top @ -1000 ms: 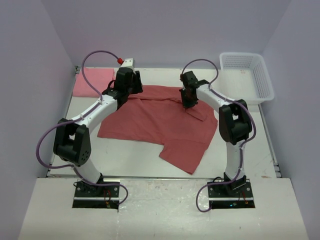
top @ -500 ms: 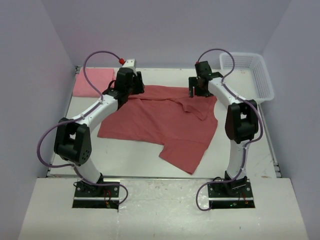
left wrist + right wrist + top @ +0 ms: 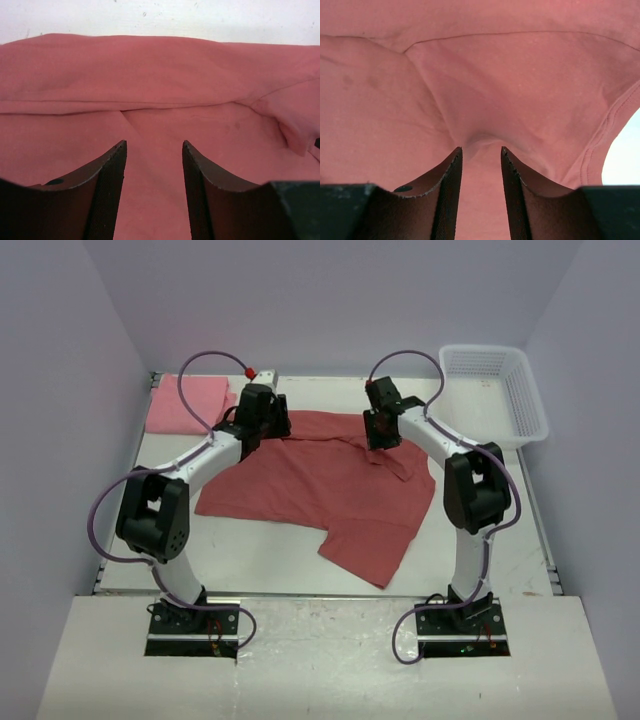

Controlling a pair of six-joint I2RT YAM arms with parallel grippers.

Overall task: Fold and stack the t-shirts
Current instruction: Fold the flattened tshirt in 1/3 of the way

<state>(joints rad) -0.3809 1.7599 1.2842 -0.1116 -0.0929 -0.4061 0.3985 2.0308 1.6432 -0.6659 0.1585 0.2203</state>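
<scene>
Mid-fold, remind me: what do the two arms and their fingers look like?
The left arm and right arm share white tubular links, bulky black joint housings and a looping purple cable each. A red cap sits near the left wrist. The left gripper and right gripper carry dark fingers tapering to curved tips.

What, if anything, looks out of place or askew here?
Nothing damaged or spilled. The dusty brick-red cotton t-shirt lies crooked and rumpled: far-right edge folded over itself, one part jutting toward the near edge. The folded pink t-shirt sits neatly in the far-left corner.
</scene>
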